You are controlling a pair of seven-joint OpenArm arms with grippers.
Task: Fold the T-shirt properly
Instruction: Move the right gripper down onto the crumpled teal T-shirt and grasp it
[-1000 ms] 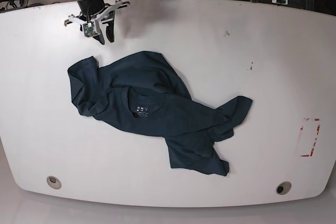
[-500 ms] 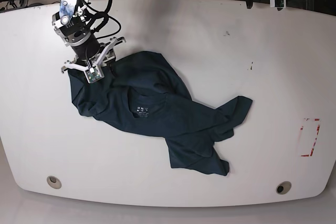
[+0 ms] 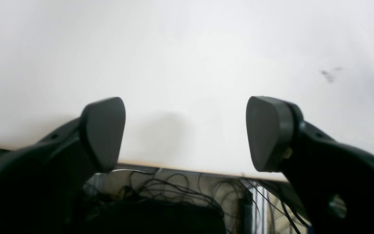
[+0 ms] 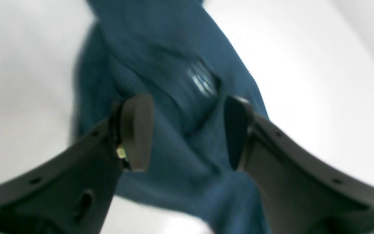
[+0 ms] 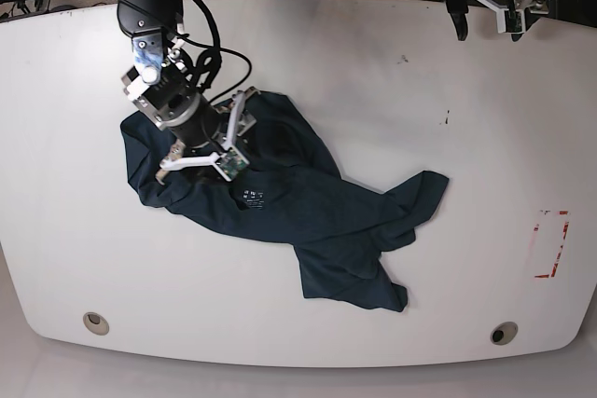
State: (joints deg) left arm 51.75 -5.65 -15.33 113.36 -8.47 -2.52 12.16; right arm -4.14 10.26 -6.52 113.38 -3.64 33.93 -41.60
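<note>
The dark navy-teal T-shirt (image 5: pixel 317 212) lies crumpled on the white table (image 5: pixel 392 109), running from middle left to lower right. Its white neck label (image 5: pixel 250 198) faces up. My right gripper (image 5: pixel 210 151) is open and hovers well above the shirt's upper left part, over the neck. In the right wrist view the shirt (image 4: pixel 174 48) and its label marks (image 4: pixel 201 81) lie between the open fingers of my right gripper (image 4: pixel 187 130). My left gripper (image 5: pixel 490 11) is open and empty at the table's far right edge, far from the shirt. It also shows in the left wrist view (image 3: pixel 185 133).
A red rectangle mark (image 5: pixel 550 244) is on the table at the right. Two round holes (image 5: pixel 95 323) (image 5: pixel 504 334) sit near the front edge. Small dark specks (image 5: pixel 446 118) mark the table's far right part. Cables (image 3: pixel 161 195) hang beyond the far edge.
My right arm has moved from the table's far left edge down and right over the shirt, and is still moving over the neck area. My left gripper has shifted a little at the far right edge.
</note>
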